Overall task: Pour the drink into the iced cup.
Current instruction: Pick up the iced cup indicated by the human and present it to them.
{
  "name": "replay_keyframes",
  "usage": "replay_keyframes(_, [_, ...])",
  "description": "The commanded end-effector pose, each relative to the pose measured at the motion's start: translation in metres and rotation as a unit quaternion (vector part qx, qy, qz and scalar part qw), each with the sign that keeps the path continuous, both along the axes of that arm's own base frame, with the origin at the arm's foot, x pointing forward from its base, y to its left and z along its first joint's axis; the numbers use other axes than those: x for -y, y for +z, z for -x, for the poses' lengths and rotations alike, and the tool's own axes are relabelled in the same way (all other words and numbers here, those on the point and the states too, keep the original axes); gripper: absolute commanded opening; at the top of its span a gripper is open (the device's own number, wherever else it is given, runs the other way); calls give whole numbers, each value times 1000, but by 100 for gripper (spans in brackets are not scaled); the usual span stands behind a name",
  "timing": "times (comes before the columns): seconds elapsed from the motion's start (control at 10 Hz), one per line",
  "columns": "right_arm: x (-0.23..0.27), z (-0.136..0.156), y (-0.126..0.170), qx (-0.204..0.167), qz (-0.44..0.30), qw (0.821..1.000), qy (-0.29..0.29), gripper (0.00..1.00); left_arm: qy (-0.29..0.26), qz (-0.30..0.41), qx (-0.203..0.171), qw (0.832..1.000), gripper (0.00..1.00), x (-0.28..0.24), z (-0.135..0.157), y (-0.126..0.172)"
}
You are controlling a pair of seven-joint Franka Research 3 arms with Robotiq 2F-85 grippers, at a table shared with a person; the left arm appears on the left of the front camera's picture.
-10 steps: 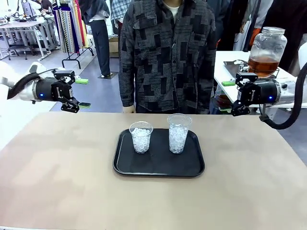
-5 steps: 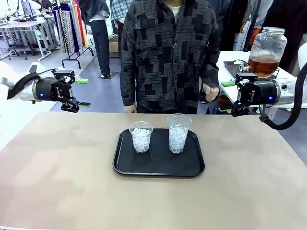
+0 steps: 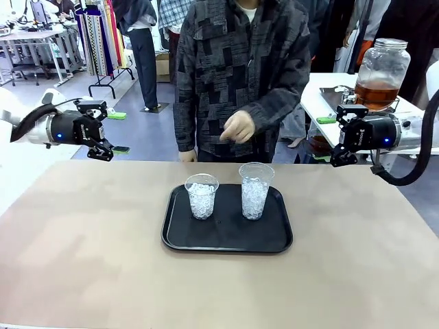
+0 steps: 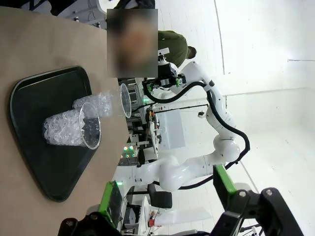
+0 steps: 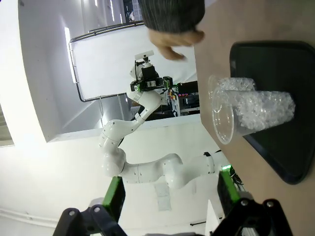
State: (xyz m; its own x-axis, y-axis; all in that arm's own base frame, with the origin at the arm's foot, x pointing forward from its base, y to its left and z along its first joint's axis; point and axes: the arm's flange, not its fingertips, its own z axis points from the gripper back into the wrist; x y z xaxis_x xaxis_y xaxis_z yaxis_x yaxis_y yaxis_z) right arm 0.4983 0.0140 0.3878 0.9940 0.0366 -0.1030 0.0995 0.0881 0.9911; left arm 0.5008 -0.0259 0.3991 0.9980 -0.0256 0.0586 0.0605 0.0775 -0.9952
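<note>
My left gripper (image 3: pixel 118 133) is spread wide with nothing between its green pads. It hangs in the air above the far left corner of the table (image 3: pixel 82 260), with its fingers lying level, one above the other, and aimed inward toward the middle. In my left wrist view, the black tray (image 4: pixel 29 93) lies off to the left side.

My right gripper (image 3: pixel 325 139) mirrors it above the far right corner. It too is wide apart and empty, fingers level and aimed inward, with the arm curving in from the right. From that wrist, the gripper (image 5: pixel 170 189) looks toward the tray edge.

The drink (image 3: pixel 376 92) is not on my table. Its amber liquid fills the lower part of a big round glass jar (image 3: pixel 381 65) on a white side table (image 3: pixel 322 89), behind and above my right wrist. The jar stands upright, with its long axis vertical and its lid on top.

The tray sits at mid-table with two clear cups on it, both upright with mouths up and both packed with white ice. The short iced cup (image 3: pixel 202 195) is on the left and the tall iced cup (image 3: pixel 255 190) is on the right, near each other but apart.

Across the table stands a person. One hand (image 3: pixel 239 128) is loosely curled in the air beyond the cups and touches nothing.
</note>
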Motion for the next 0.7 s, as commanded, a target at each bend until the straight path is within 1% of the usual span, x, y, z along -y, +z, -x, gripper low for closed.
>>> replay_keyframes(0.0, [0, -1, 1, 4, -1, 1000, -1, 100, -3, -2, 0, 1000, 100, 1, 0, 0])
replay_keyframes(0.6, [0, -1, 1, 4, -1, 1000, -1, 100, -3, -2, 0, 1000, 100, 1, 0, 0])
